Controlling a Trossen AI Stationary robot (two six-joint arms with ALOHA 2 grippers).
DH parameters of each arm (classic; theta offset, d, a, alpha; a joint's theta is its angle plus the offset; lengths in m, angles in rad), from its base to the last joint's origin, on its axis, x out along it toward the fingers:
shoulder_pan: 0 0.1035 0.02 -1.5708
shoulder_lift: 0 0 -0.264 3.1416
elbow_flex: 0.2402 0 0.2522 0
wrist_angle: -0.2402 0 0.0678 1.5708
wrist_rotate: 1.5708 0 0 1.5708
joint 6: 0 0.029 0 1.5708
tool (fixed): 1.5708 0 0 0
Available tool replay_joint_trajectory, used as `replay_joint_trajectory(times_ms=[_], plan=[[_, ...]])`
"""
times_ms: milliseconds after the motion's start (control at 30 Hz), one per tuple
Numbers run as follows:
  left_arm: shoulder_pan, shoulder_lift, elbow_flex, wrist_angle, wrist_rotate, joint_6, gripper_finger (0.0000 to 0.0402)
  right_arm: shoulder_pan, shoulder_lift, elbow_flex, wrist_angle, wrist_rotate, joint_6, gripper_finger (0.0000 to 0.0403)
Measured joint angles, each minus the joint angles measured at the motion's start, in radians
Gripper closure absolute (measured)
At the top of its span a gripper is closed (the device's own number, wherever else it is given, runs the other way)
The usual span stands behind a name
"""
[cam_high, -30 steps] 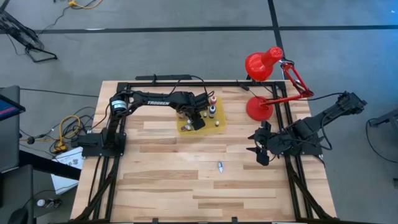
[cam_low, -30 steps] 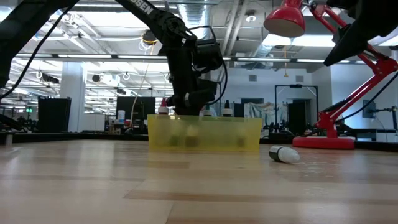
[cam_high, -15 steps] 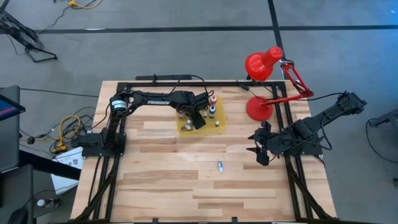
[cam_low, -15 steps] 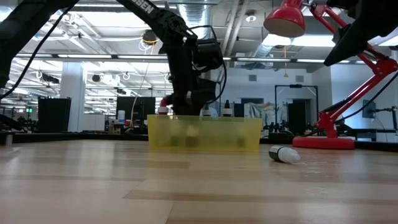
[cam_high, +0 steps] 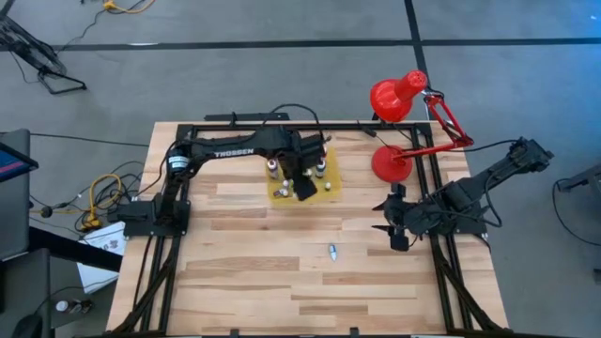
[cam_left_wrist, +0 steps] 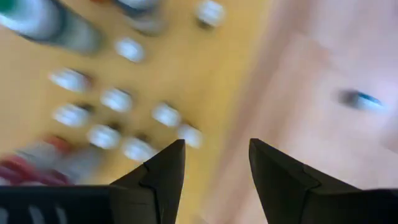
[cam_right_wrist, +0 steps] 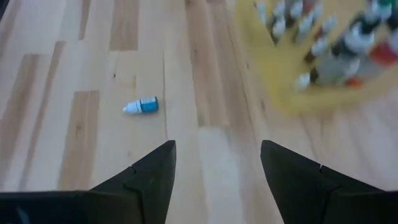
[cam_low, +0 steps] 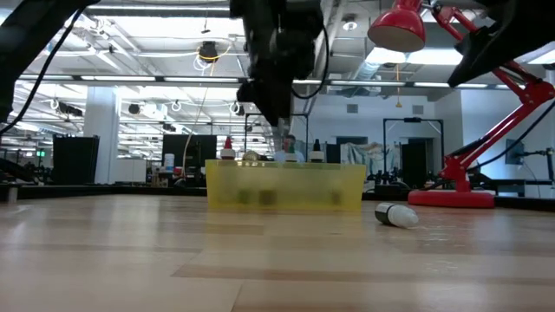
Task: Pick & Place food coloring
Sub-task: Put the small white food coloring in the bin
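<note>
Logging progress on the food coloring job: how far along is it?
Done: many bottles stand on the yellow tray. In hand: nothing; the left gripper hangs open and empty above the tray. Left: one bottle lies on its side on the table. The right gripper waits open at the table's right edge.

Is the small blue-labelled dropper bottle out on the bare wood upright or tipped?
Tipped. The small blue-labelled dropper bottle lies on its side on the wooden table, apart from the yellow tray.

Illumination is bright and even, from ceiling strip lights [cam_low: 130, 80] in the low view. Left wrist view is heavily motion-blurred; shadows stay faint.
</note>
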Motion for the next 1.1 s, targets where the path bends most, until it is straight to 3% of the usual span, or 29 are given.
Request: replay_joint_trajectory(times_ms=[167,367,533,767,1100], plan=[[-0.085,0.000,0.046,-0.129,0.106,-0.073,0.0232,-0.009,0.005,-0.066,0.175,0.017,-0.228,0.0178],[-0.220,0.000,0.061,-0.215,0.112,-0.155,0.0233,-0.025,0.082,-0.136,0.368,0.017,-0.601,0.0178],[-0.327,0.000,0.061,-0.234,0.103,-0.241,0.0233,-0.046,0.219,-0.150,0.501,0.017,-0.838,0.0178],[-0.437,0.001,0.061,-0.252,0.062,-0.333,0.0233,-0.084,0.433,-0.127,0.570,0.004,-1.023,0.0181],[-0.502,0.001,0.061,-0.405,-0.056,-0.421,0.0233,-0.130,0.669,0.041,0.566,-0.235,-1.168,0.0229]])
